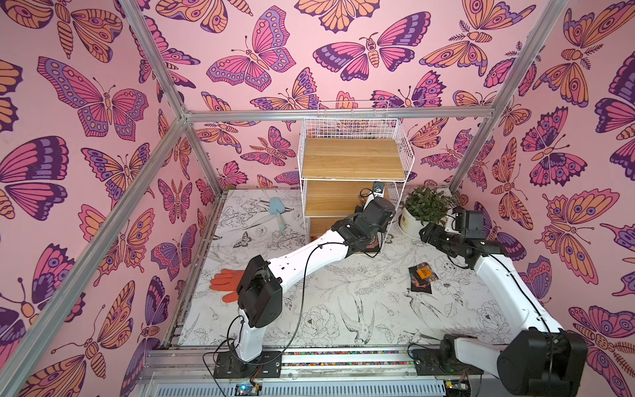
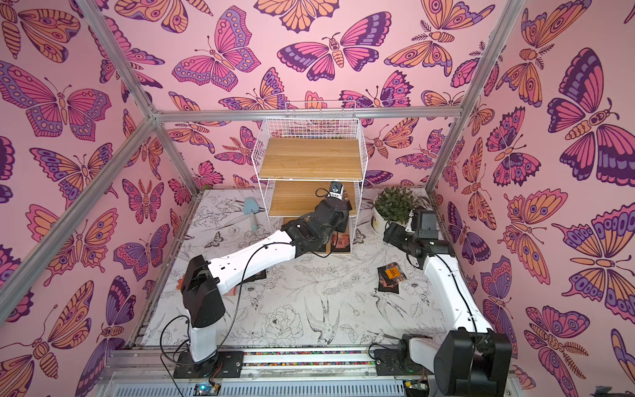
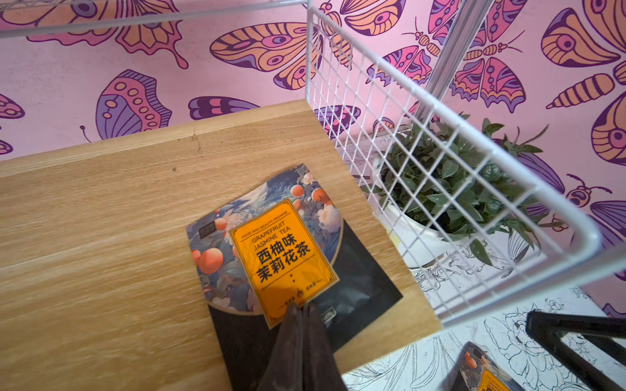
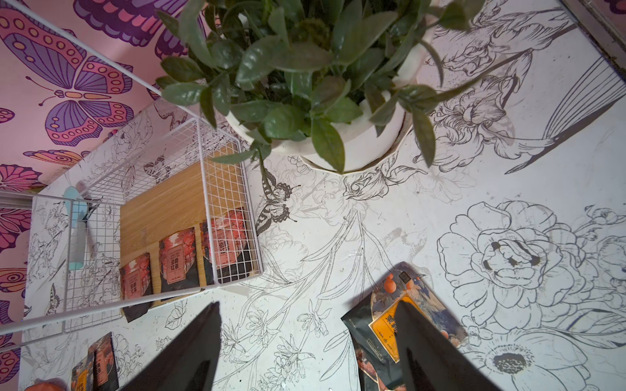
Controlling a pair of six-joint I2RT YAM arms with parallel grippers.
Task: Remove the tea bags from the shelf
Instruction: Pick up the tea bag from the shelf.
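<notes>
Item 1, tall white wire-grid shelf (image 1: 350, 156) with 3 light wooden boards: you see its top board bare in both top views, while the left arm hides much of the lowest board. Item 2, flat square tea bag (image 3: 271, 243) with blue-and-orange fruit artwork and an orange label: it lies on the middle board, near the corner by the wire side panel. A flat black piece juts out beside it, and you cannot tell whether that is a 2nd bag. Item 3, left gripper (image 3: 302, 308): its fingers are pressed tight together with the tips resting on the lower edge of that label. Whether any foil is caught between them does not show, and in both top views the wrist and its camera cover the fingers. Item 4, 3 red-labelled tea bags (image 4: 178, 259): they sit in a row at the front of the lowest board and show best in the right wrist view. Item 5, right gripper (image 4: 308, 304): its jaws are spread wide with nothing between them, above the white table (image 1: 343, 309) printed with black line drawings. One finger covers part of an orange-labelled tea bag (image 4: 386, 325) that lies on another dark sachet on the table. Item 6, 2 further sachets (image 4: 96, 364) on the table, cut off at the picture's edge. Item 7, green leafy plant in a white pot (image 1: 424, 208), just beside the shelf. Item 8, pale blue trowel (image 1: 277, 210), on the table at the shelf's other side. Item 9, orange rubber glove (image 1: 225, 283), partly hidden under the left arm.
</notes>
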